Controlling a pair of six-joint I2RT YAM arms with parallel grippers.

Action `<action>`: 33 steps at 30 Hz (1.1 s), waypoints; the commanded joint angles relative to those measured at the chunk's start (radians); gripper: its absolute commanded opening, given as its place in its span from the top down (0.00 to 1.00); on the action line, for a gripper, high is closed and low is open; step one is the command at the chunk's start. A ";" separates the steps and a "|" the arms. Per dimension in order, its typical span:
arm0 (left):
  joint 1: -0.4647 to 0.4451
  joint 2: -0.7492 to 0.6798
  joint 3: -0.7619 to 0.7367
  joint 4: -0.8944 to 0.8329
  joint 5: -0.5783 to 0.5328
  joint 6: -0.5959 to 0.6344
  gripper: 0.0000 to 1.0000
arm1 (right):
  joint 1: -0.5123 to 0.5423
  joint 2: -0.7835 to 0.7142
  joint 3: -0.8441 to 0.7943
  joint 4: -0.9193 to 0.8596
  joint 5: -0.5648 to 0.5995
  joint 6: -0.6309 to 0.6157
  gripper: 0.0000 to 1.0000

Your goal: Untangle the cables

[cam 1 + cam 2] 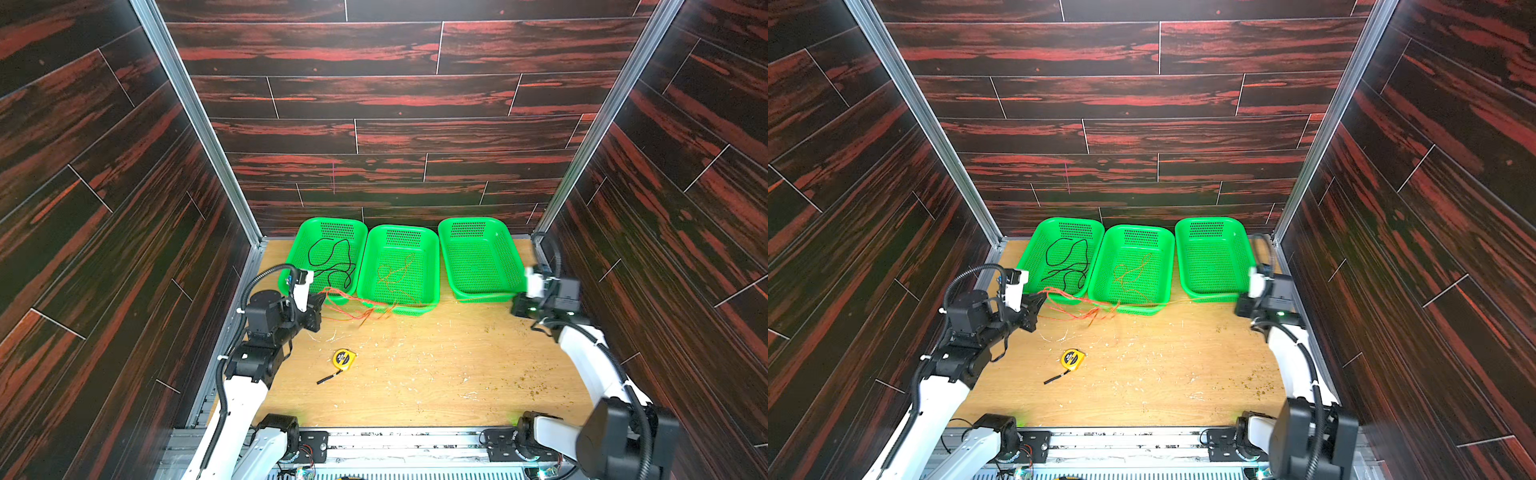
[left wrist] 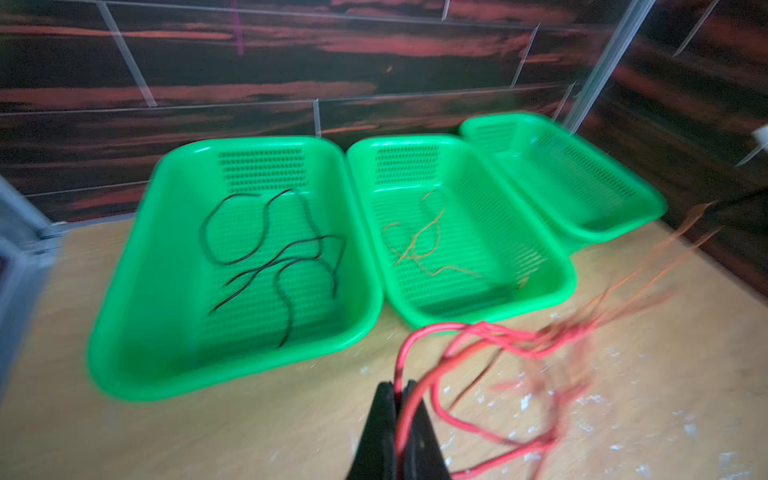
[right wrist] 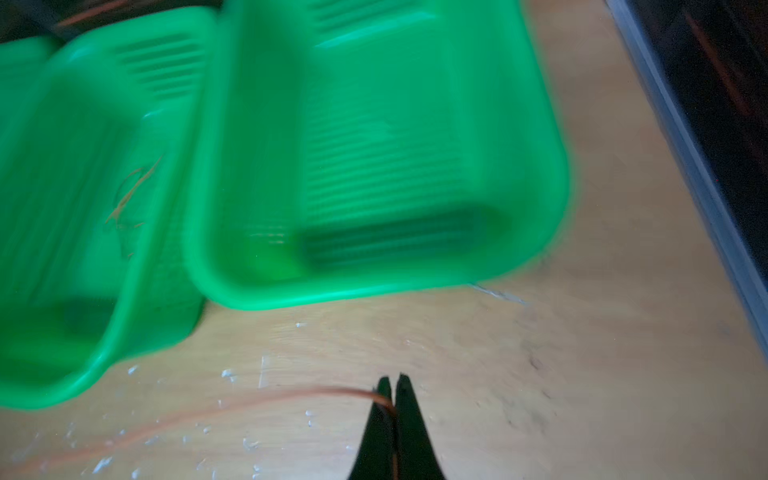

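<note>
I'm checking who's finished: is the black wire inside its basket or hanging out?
Inside. The black cable lies looped wholly within the left green basket, nothing crossing its rim.

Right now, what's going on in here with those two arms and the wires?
Two robot arms are untangling thin cables in front of green baskets. The left gripper is shut on the red cable. The right gripper is shut on a thin orange strand that runs toward the tangle hanging from the left gripper. A black cable lies in the left basket, an orange cable in the middle basket.
</note>
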 commanded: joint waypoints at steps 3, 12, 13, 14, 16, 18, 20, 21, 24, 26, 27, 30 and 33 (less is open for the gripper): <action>-0.060 0.046 0.030 0.142 0.120 -0.073 1.00 | 0.268 -0.020 0.010 0.096 -0.145 -0.100 1.00; -0.124 0.030 0.067 0.092 0.107 -0.042 1.00 | 0.333 0.026 -0.025 0.081 -0.158 -0.064 0.84; -0.129 0.027 0.071 0.092 0.109 -0.040 1.00 | 0.333 0.016 -0.026 0.074 -0.153 -0.070 0.79; -0.133 0.025 0.078 0.093 0.108 -0.037 1.00 | 0.335 -0.002 -0.029 0.074 -0.139 -0.073 0.71; -0.138 0.023 0.094 0.092 0.117 -0.031 1.00 | 0.335 -0.049 -0.031 0.074 -0.111 -0.080 0.61; -0.144 0.026 0.113 0.090 0.124 -0.026 1.00 | 0.335 -0.100 -0.029 0.073 -0.098 -0.090 0.55; -0.149 0.032 0.135 0.086 0.137 -0.021 1.00 | 0.335 -0.137 -0.021 0.073 -0.123 -0.102 0.51; -0.153 0.036 0.145 0.087 0.142 -0.018 1.00 | 0.337 -0.147 -0.020 0.075 -0.144 -0.101 0.49; -0.170 0.047 0.170 0.086 0.155 -0.010 1.00 | 0.376 -0.148 -0.012 0.095 -0.200 -0.112 0.48; -0.182 0.053 0.184 0.086 0.158 -0.002 1.00 | 0.431 -0.129 -0.022 0.148 -0.214 -0.124 0.47; -0.187 0.056 0.189 0.086 0.160 -0.001 1.00 | 0.454 -0.114 -0.029 0.183 -0.214 -0.124 0.47; -0.200 0.063 0.205 0.086 0.163 0.002 1.00 | 0.521 -0.035 -0.018 0.266 -0.244 -0.124 0.47; -0.216 0.064 0.212 0.086 0.163 0.007 1.00 | 0.555 0.059 0.007 0.344 -0.238 -0.112 0.47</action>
